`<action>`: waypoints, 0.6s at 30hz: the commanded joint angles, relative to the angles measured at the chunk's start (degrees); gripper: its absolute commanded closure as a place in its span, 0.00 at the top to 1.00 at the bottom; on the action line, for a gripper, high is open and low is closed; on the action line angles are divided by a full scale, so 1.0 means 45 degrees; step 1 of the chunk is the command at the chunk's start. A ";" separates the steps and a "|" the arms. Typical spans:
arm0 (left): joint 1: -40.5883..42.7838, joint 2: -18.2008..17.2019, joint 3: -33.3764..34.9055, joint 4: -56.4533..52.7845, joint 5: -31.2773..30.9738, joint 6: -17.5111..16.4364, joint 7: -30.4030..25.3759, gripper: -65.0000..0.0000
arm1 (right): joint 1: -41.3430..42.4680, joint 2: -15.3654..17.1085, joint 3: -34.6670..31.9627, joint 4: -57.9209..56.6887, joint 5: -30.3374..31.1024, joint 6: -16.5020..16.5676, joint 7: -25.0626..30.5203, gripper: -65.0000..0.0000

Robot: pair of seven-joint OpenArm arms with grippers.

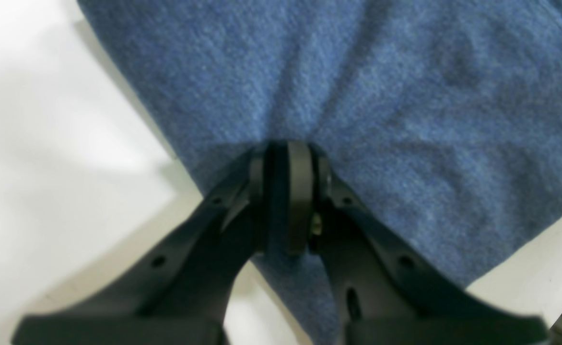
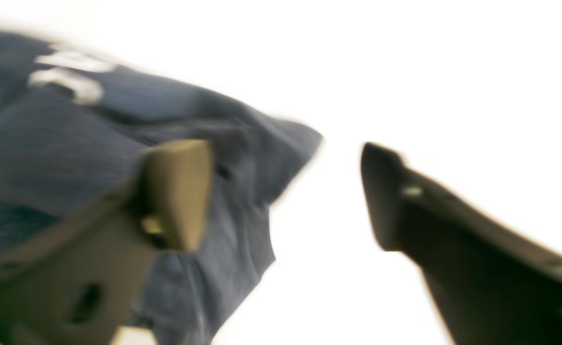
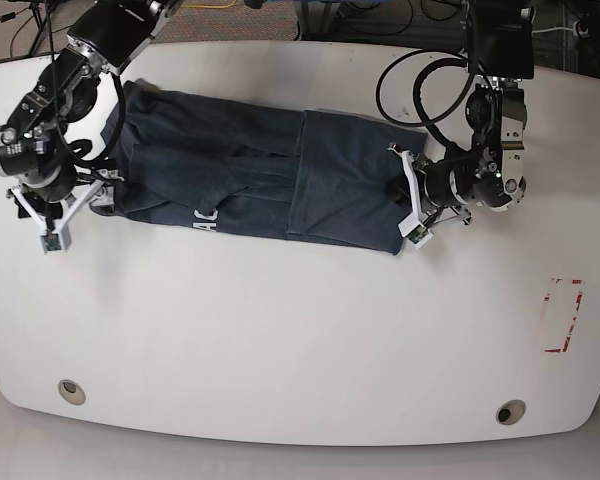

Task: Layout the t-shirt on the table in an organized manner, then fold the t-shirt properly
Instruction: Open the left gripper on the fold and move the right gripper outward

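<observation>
Where cables trail behind, the table (image 3: 280, 330) bears the t-shirt (image 3: 250, 180).

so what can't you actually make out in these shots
- Right wrist view: motion blur smears the white lettering on the t-shirt; unreadable.
- Base view: the lettering is cut short by a fold.
- Left wrist view: the left end effector hides the t-shirt edge it pinches.
</observation>
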 commanded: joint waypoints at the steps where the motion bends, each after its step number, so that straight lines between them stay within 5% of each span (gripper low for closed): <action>1: -0.0026 -0.0311 -0.0251 0.0009 0.0530 0.0041 0.0534 0.06 | 0.0193 0.0105 0.0977 -0.0129 0.1232 -0.0017 0.0254 0.98; 8: -0.0026 -0.0389 -0.0583 -0.0011 0.0530 0.0041 0.0534 0.06 | -0.0236 0.0164 0.2189 -0.2454 0.4026 -0.0017 0.0254 1.00; 18: -0.0007 -0.0389 -0.0603 -0.0011 0.0530 0.0041 0.0534 0.06 | -0.0647 0.0398 0.2814 -0.5365 0.5002 -0.0017 0.0254 0.99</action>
